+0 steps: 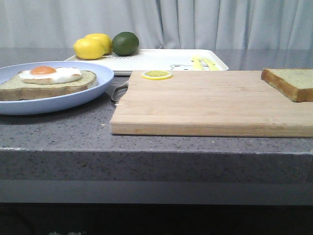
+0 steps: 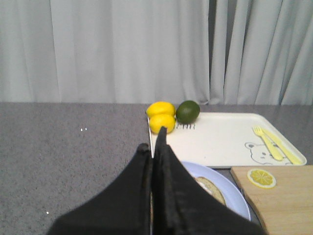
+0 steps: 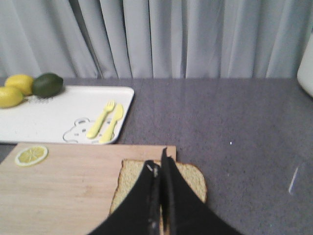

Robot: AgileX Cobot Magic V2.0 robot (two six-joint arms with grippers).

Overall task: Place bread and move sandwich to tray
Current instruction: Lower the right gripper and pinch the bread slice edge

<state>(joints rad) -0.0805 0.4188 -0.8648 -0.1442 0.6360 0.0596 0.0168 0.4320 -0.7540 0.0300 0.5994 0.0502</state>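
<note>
Nothing gripped yet: left claw (image 2: 152,147) is pressed together and empty, hanging over the near rim of the light-blue plate (image 1: 98,90); right claw (image 3: 160,169) likewise pressed together, hanging above the bread (image 1: 289,82). Using the wooden cutting board (image 1: 205,103) as landmark: the bread sits on its far-right corner, partly out of the front view; a lemon slice (image 1: 156,75) lies on its far-left edge; the plate is just left of it, touching or nearly so, can't tell which; the white tray (image 1: 161,59) lies right behind it. The sandwich (image 1: 49,81) is only half built: one brown-crusted slice with a glossy fried egg, orange yolk domed on top. Tray is smooth low-rimmed plastic with a bear print, yellow fork and knife (image 3: 105,121) on its right part, two lemons (image 1: 93,45) and an avocado (image 1: 125,43) on its left corner. Risks, my read: bread is thick and spongy, so a hard pinch crushes it and a shallow one at the crust lets it pivot and drop. The rounded, slick egg could make the top slice land tilted or slide. The plate is smooth on speckled stone table (image 1: 156,142), so it may skid when pushed. Free tray space is the middle only; fruit could roll if bumped.
</note>
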